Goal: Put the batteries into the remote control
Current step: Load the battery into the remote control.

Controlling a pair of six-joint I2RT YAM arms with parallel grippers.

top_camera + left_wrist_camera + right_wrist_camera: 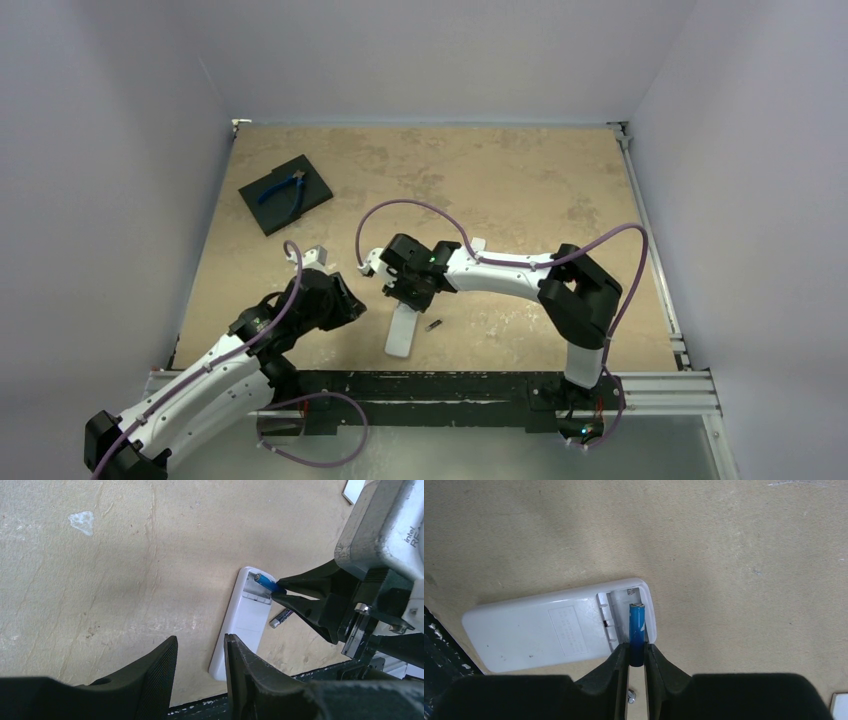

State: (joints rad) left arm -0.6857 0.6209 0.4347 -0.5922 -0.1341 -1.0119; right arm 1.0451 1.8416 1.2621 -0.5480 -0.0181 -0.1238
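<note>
R gripper (636,655) pinching blue battery (637,625), tip over open bay (620,605) at remote's (539,635) far end; remote lies back-up on table (734,555). Press batt flat into bay before release. L gripper (200,665) spread, empty.

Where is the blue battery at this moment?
In the right wrist view, the blue battery is pinched in the right claw, over the open compartment at one end of the white remote control.

Left arm (200,385) extended toward 1 o'clock, left gripper (343,300) jaws parted and empty, right arm (500,272) elbowed, forearm running toward 9 o'clock, right gripper (636,652) angled down, fingertips pinching blue battery (637,625)
</note>
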